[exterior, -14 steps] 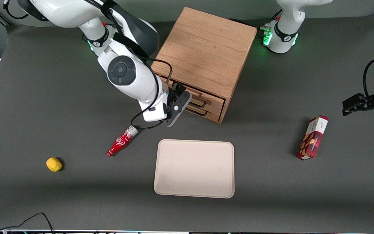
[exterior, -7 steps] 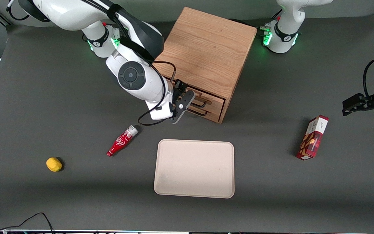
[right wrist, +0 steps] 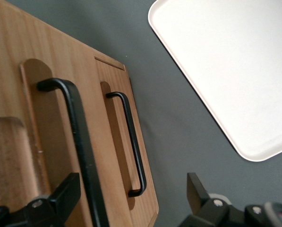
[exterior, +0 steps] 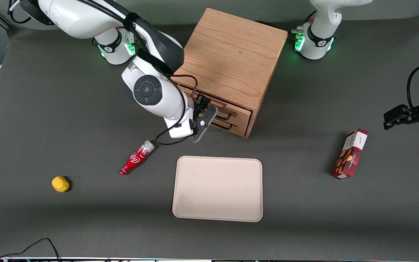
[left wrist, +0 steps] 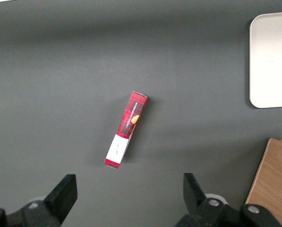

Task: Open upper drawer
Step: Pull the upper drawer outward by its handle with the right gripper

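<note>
- While the upper drawer (exterior: 240,112) is sitting shut and flush in the oak cabinet (exterior: 231,54), in the upper middle of the front frame, the claw (exterior: 209,109) is hovering right in front of it, at the end of the drawer face nearer the working arm.
- Its fingers are standing wide apart and gripping nothing.
- Seen from the wrist camera, the upper handle (right wrist: 77,137), a thin black wire bar, is running lengthwise along the drawer front, level with the table.
- That bar is passing between the two fingers, lying much closer to one finger (right wrist: 67,191) than to the other, and crossing their closing line at about a right angle.
- Closing on the bar is looking workable in my judgement, and the pull would then be going straight out from the cabinet face, toward the pale tray (exterior: 216,189) in the lower middle of the front frame.
- Just beside the upper handle, the lower handle (right wrist: 131,142) is lying parallel, nearer the table, and also inside the open gap, so closing could be catching the wrong bar.
- From the front, the arm's white wrist is covering much of the drawer face and one end of the upper handle.
- Whether the fingertips are already reaching past the bar or stopping short of it is hard to make out, since the wrist picture is cutting the fingers off at its edge.
</note>
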### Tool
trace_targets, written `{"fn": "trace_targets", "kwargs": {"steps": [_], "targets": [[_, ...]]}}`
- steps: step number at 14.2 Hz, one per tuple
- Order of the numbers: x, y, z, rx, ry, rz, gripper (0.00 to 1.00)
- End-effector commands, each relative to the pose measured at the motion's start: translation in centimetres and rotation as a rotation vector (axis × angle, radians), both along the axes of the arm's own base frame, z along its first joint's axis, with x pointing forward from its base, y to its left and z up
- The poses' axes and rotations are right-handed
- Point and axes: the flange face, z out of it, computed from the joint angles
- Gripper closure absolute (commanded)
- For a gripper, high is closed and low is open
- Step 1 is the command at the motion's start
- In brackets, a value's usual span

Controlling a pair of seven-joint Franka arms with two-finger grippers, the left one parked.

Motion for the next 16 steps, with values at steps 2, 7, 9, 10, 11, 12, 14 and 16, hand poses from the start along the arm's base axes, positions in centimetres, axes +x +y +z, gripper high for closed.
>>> {"fn": "trace_targets", "kwargs": {"steps": [2,7,9,10,11,12,14,16], "targets": [[1.9,-1.3,-0.9,0.035,-0.040,0.046,0.00],[6.0,-3.3,-0.5,-0.025,-0.168,0.074,0.00],[8.0,-4.3,0.1,-0.010,-0.211,0.104,0.00],[9.3,-5.6,0.4,-0.016,-0.231,0.093,0.00],[10.2,-6.3,0.8,-0.016,-0.250,0.090,0.00],[10.7,-6.8,0.8,-0.015,-0.260,0.097,0.00],[11.9,-7.7,1.2,-0.004,-0.293,0.099,0.00],[13.3,-9.2,1.2,-0.006,-0.339,0.087,0.00]]}}
